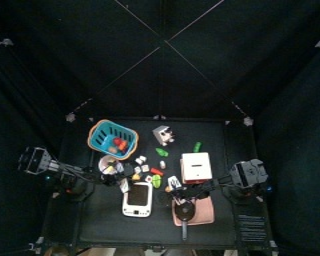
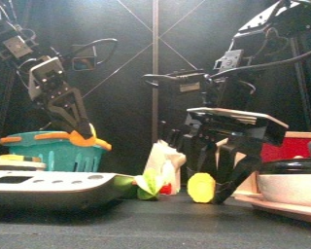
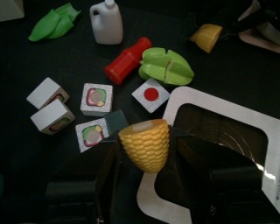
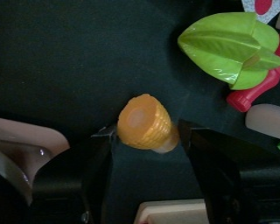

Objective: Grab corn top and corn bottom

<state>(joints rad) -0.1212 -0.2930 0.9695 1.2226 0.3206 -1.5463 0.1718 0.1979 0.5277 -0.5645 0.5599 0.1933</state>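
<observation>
Near the bench's middle, my left hand (image 3: pixel 149 171) grips one corn half (image 3: pixel 145 144); my right hand (image 4: pixel 146 162), unclenched, straddles the other corn piece (image 4: pixel 149 122), ungrabbed.

Left arm is raised on its side of the table, its gripper (image 3: pixel 145 166) angled downward with the jaws clamped on a piece of corn (image 3: pixel 145 145). Right arm reaches low toward the table, its gripper (image 4: pixel 146 144) pointing down, jaws spread wide and standing on either side of the other corn piece (image 4: pixel 147 122), not visibly pressing it.
</observation>
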